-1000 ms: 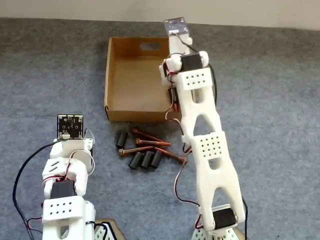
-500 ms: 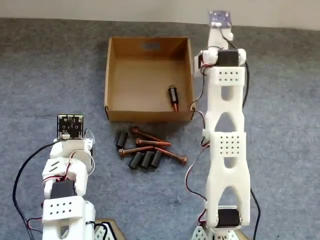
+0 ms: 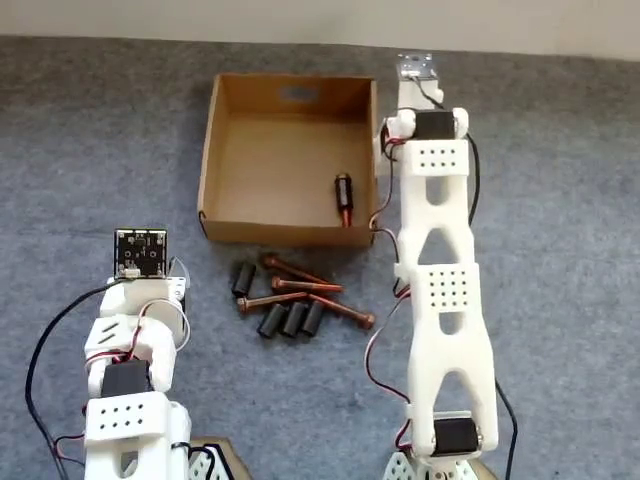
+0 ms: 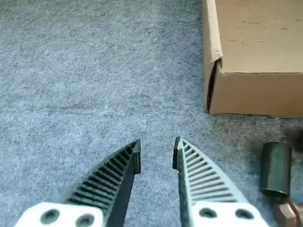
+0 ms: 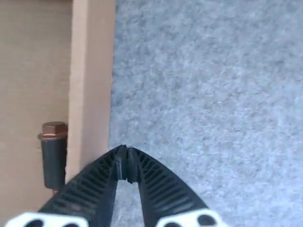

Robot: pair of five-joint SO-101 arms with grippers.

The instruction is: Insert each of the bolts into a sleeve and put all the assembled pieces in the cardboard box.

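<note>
The cardboard box [image 3: 230, 228] sits on the grey carpet, and one bolt pushed into a black sleeve [image 3: 343, 198] lies inside by its right wall. Several loose copper bolts [image 3: 305, 285] and black sleeves [image 3: 292, 318] lie in a heap in front of the box. My right arm [image 3: 435, 160] stretches along the box's right side. In its wrist view the right gripper [image 5: 124, 163] is shut and empty, just outside the box wall [image 5: 92, 71], with the assembled piece [image 5: 53, 156] on the other side. My left gripper [image 4: 156, 153] hangs open over bare carpet, near the box's corner [image 4: 251, 90] and a sleeve [image 4: 276, 168].
Grey carpet spreads all around the box and the heap. My left arm [image 3: 130, 340] stays folded at the lower left, close to the parts. A pale strip of wall or floor runs along the far edge.
The right arm swung off the box to its right, then came back against the right wall. The box slid a little to the left. The left arm stayed still.
</note>
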